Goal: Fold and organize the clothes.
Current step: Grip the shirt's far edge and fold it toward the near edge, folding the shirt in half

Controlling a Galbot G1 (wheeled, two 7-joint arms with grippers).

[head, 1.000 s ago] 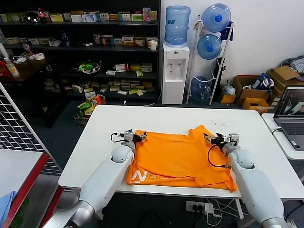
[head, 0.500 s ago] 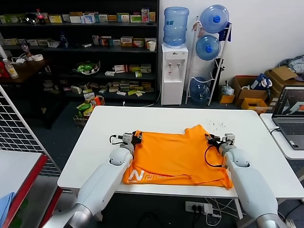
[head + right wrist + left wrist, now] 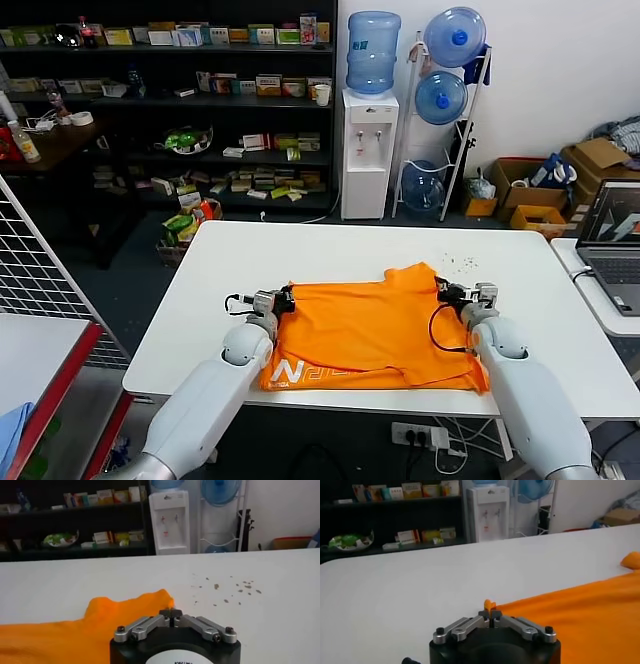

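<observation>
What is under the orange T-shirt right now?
The orange T-shirt lies on the white table, with left gripper and right gripper shut on its far corners. Anything beneath the cloth is covered.

One orange T-shirt (image 3: 375,325), one white table (image 3: 330,250), two tools, left (image 3: 283,298) and right (image 3: 447,293), four water bottles (image 3: 372,52), one laptop (image 3: 612,245)
</observation>
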